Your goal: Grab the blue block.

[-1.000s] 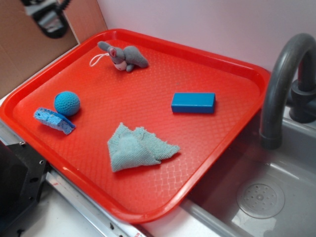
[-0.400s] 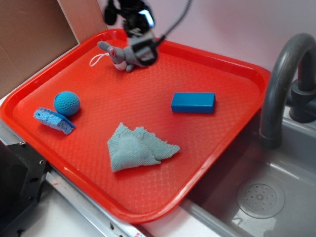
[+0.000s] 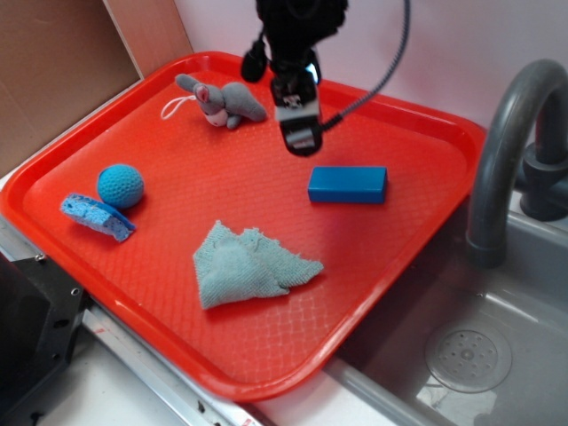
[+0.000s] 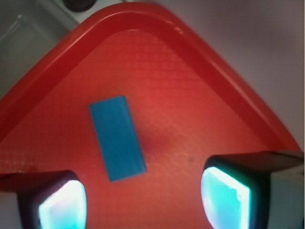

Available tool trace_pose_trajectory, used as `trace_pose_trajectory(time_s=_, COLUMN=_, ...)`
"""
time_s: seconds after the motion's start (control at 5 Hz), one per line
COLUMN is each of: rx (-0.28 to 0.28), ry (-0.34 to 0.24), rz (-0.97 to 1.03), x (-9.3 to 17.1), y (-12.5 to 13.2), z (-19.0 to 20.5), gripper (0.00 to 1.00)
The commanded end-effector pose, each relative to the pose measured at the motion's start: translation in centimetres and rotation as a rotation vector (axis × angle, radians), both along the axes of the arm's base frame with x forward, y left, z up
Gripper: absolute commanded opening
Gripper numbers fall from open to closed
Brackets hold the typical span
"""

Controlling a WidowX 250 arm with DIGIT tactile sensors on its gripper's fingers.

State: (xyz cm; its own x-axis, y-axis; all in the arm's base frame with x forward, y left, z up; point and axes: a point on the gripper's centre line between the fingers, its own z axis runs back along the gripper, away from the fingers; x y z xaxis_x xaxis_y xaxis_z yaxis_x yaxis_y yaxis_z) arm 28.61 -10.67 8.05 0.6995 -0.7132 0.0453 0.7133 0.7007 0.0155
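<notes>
- While it hangs above the red tray, the gripper is spread wide with nothing between its fingers.
- Blue block: smooth, solid, bright-blue bar with sharp edges, lying flat on the tray's right half, apart from everything else.
- Wrist view: the block lies slightly aslant, ahead of the gripper's fingers.
- Grey cloth: lies nearer the front edge.

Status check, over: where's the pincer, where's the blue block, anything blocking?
Pincer open, above the tray, empty. Blue block flat on the tray, ahead of the fingers, untouched. Nothing in the way; cloth and plush mouse lie apart.
</notes>
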Motion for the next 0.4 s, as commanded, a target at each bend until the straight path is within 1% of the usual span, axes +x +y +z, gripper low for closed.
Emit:
trace_pose_trajectory(time_s=0.0, rx=0.008, ry=0.013, rz=-0.066, x=0.5, y=-2.1, z=-1.6, gripper=1.0)
trace_pose_trajectory(time_s=0.2, rx=-0.017, ry=0.03, rz=-0.135, x=0.4, y=-2.6, z=-2.9, gripper=1.0)
